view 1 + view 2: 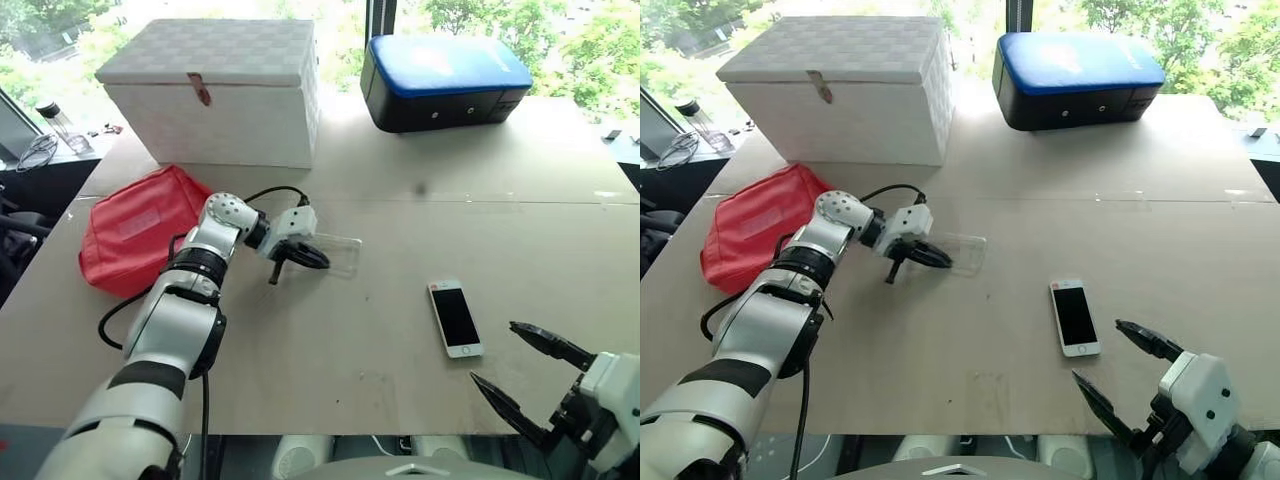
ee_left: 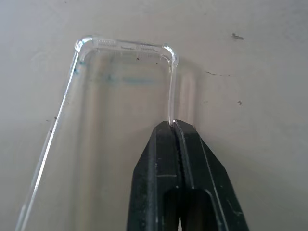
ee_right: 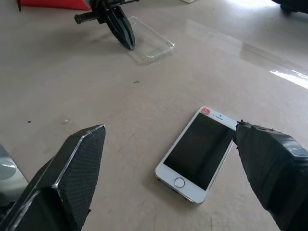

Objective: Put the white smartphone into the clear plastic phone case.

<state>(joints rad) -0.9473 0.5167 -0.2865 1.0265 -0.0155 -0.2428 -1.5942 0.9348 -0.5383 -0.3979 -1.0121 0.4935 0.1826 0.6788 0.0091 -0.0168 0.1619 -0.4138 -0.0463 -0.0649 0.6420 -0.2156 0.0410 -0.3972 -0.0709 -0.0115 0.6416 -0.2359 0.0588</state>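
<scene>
The clear plastic phone case lies flat on the tan table, left of centre. My left gripper is shut on the case's side rim, and the left wrist view has the black fingers pinching that thin edge of the case. The white smartphone lies screen up to the right, nearer the front edge, apart from the case. My right gripper hovers open just in front of the phone, and the right wrist view places the phone between and beyond its two spread fingers.
A red pouch lies beside my left arm. A white woven box and a blue and black case stand along the back of the table. Clear tape glints on the tabletop. A bottle stands on the far left.
</scene>
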